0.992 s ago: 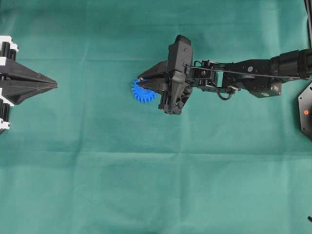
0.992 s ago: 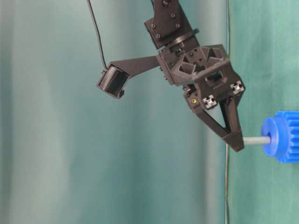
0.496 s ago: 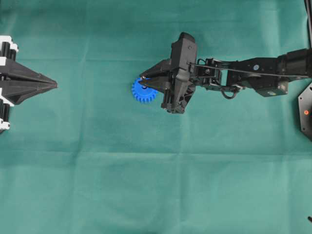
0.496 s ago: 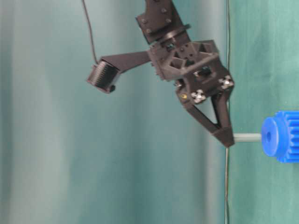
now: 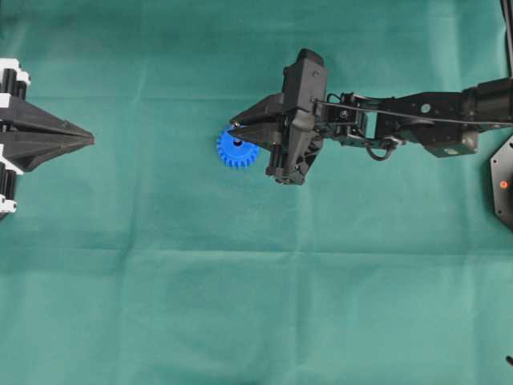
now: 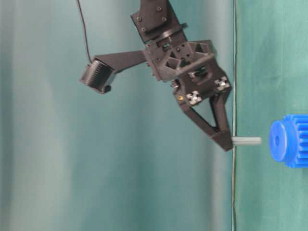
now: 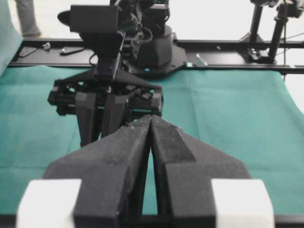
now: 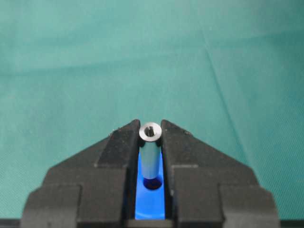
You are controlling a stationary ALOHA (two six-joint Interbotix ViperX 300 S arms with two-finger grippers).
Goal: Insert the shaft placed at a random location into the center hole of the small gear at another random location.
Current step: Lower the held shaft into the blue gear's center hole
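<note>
Right gripper [image 8: 151, 142] is clamping the shaft [image 8: 151, 154] between its fingertips, pin standing upright in the wrist view. Directly below the pin, the small gear [image 8: 149, 202] is showing as a blue patch between the jaws, with the center hole [image 8: 152, 183] dark at the pin's lower end. In the table-level view the shaft's [image 6: 246, 141] free end is sitting just clear of the gear's [image 6: 288, 147] hub, not entered, roughly in line with the bore.

Risk, judged: the gear is lying loose on the green cloth [image 5: 240, 281]; a slightly off-centre descent could catch the hub rim and push or tip the gear. The pin could also slip in the grip.

No containers in view.

Farther off, left gripper [image 5: 84, 140] is sitting closed and empty.
</note>
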